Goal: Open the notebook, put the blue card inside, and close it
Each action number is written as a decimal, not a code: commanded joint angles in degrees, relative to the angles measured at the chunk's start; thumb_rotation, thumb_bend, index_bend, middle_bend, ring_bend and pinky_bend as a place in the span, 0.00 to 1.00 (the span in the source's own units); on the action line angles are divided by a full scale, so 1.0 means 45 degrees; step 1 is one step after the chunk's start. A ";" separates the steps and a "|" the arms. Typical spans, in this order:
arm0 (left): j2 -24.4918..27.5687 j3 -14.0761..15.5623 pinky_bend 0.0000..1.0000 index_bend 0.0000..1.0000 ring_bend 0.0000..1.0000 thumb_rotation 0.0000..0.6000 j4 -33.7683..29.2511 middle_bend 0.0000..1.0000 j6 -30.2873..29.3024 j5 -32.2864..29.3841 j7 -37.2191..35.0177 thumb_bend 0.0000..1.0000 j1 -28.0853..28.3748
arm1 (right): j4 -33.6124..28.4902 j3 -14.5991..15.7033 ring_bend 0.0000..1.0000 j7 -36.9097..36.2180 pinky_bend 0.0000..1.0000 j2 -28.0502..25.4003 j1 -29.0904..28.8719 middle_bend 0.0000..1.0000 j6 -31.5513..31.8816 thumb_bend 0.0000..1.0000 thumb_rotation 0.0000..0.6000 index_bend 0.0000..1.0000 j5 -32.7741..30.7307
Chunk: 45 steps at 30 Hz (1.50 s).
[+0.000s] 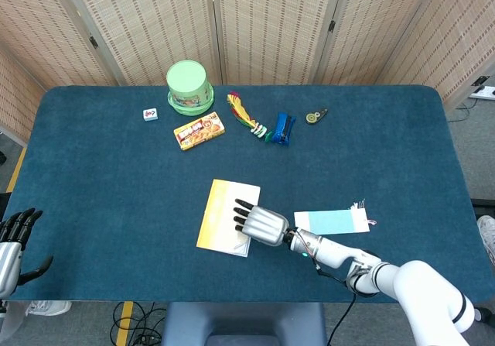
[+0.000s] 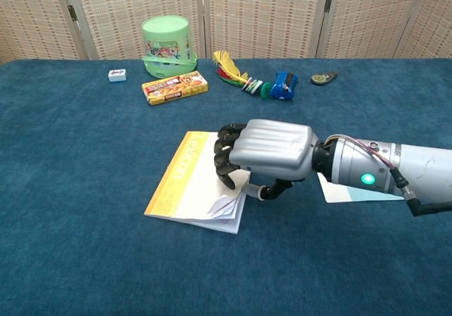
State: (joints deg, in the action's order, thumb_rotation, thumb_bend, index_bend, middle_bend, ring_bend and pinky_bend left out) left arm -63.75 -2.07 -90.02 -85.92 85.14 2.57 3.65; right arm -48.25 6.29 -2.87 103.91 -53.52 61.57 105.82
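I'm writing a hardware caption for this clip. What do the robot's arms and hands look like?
The right hand has a ribbed silver metal back and black fingers. Its forearm is a grey-silver cylinder with a lit green dot and thin cables at the wrist, widening to a white shell. The left hand likewise shows black fingers on a silver body.

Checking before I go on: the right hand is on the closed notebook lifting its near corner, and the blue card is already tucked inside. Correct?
Not quite. The blue card is not inside; the head view shows it lying flat on the table, right of the notebook. The rest holds: the right hand is on the notebook, with its near-corner pages lifting.
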 commanded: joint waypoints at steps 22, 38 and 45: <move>0.0010 -0.0063 0.17 0.13 0.11 1.00 0.0056 0.11 -0.0058 -0.0028 -0.0060 0.28 -0.0010 | 0.0672 -0.0347 0.22 -0.0418 0.13 0.0697 0.0078 0.43 0.0376 0.45 1.00 0.71 -0.0510; 0.0009 -0.0071 0.17 0.13 0.11 1.00 0.0091 0.11 -0.0241 0.0126 -0.0198 0.28 -0.0046 | -0.0930 0.0244 0.24 0.0017 0.13 -0.1466 0.1495 0.47 0.1760 0.45 1.00 0.77 -0.0595; 0.0061 -0.0058 0.17 0.13 0.11 1.00 -0.0081 0.11 -0.0393 0.0297 -0.0123 0.28 -0.0066 | -0.2401 0.0675 0.24 0.0678 0.13 -0.3196 0.2135 0.48 0.2654 0.45 1.00 0.78 -0.0174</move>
State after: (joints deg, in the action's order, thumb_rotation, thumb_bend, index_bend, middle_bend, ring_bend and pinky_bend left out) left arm -63.49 -2.34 -90.38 -87.67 86.46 1.99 3.37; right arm -57.36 8.65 -0.82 91.31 -44.74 72.25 104.20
